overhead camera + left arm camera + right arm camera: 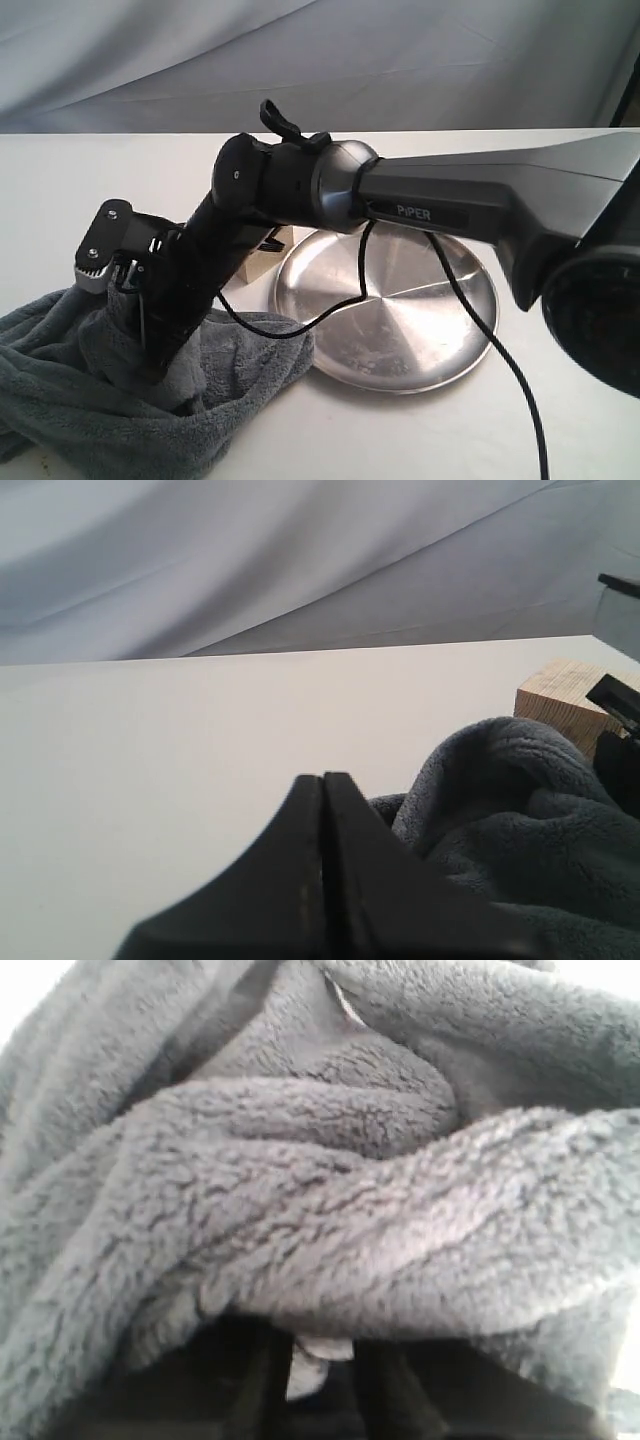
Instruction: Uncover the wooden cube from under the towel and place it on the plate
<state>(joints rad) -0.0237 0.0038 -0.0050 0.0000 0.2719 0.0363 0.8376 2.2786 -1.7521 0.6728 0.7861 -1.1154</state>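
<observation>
1. Right tool (312, 1392): it reaches across the bench (90, 190) to the near left corner and is buried in the towel (90, 420). The jaws stand narrow with a fold of fleece between them, and the tool is opening to let go of the towel.
2. Left tool (323, 785): the jaws are pressed together with nothing between them. The tool sits well above bare bench, just beside the towel. It does not show in the exterior view.
3. Cube (562, 698): it stands between the towel and the plate (450, 345), on the side toward the far edge of the bench. Its top face and one side are bare. Towel folds rise in front of its lower part; whether they touch it cannot be told. In the exterior view the right arm (300, 185) hides most of the cube.
4. Plate: it stands near the middle of the bench, empty, just beside the cube.
5. Step in hand (judgement): uncovering is nearly complete. The transfer to the plate is not yet done.
6. Handling, cube: solid wood, so probably rigid and light, with dry grained faces that should grip well. Take hold across two opposite flat sides, with the jaws square to them and off the corners.
7. Handling, towel: soft, thick and limp, so it will probably drag and slump. Clear its folds from the cube before gripping.
8. Hazard: the plate is smooth steel, and a cube released from height may slide or bounce. Set it down low, at the centre.
</observation>
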